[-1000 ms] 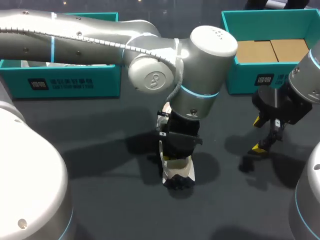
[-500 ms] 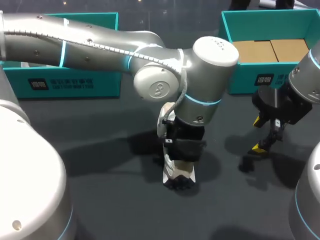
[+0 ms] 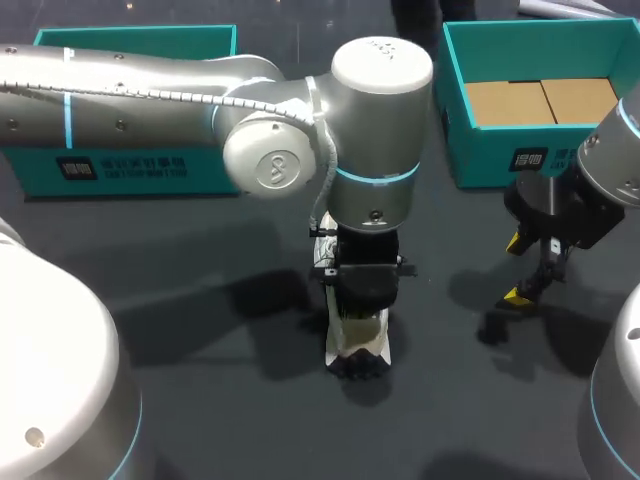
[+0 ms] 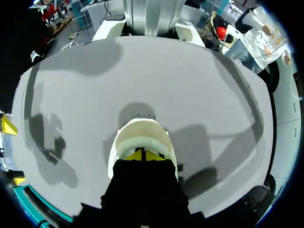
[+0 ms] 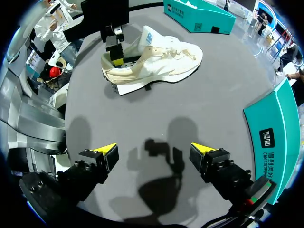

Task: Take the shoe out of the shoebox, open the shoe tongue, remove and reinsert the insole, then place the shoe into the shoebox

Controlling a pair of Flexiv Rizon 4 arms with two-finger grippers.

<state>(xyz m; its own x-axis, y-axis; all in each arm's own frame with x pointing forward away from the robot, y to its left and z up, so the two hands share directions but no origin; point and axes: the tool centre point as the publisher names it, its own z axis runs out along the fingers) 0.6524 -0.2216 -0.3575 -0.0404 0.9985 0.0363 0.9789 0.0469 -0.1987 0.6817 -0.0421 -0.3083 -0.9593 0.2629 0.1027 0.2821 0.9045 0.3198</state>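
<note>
- The left teal shoebox (image 3: 140, 165) stands at the back left of the dark table (image 3: 200, 400), well apart from the shoe.
- My left arm (image 3: 150, 100) comes in from the left and reaches to the middle of the table, where its wrist points straight down over the shoe.
- The left gripper (image 4: 144, 155) is inside the opening of the shoe, at the heel end. Its two yellow tips stand close together with almost no gap. I cannot tell if something thin is between them.
- The shoe (image 3: 357, 345) is cream and white. It is out of both boxes and stands on its sole on the table, near the middle, directly under the left gripper. In the right wrist view its tongue (image 5: 148, 37) stands up, and the toe points away from the left gripper.
- The right teal shoebox (image 3: 470, 150) stands at the back right. Brown cardboard (image 3: 540, 100) lies flat inside it.
- The right gripper (image 3: 518, 270) hangs above the table in front of this box, well apart from the shoe. Its fingers are spread wide and hold nothing; only bare table is between them.
</note>
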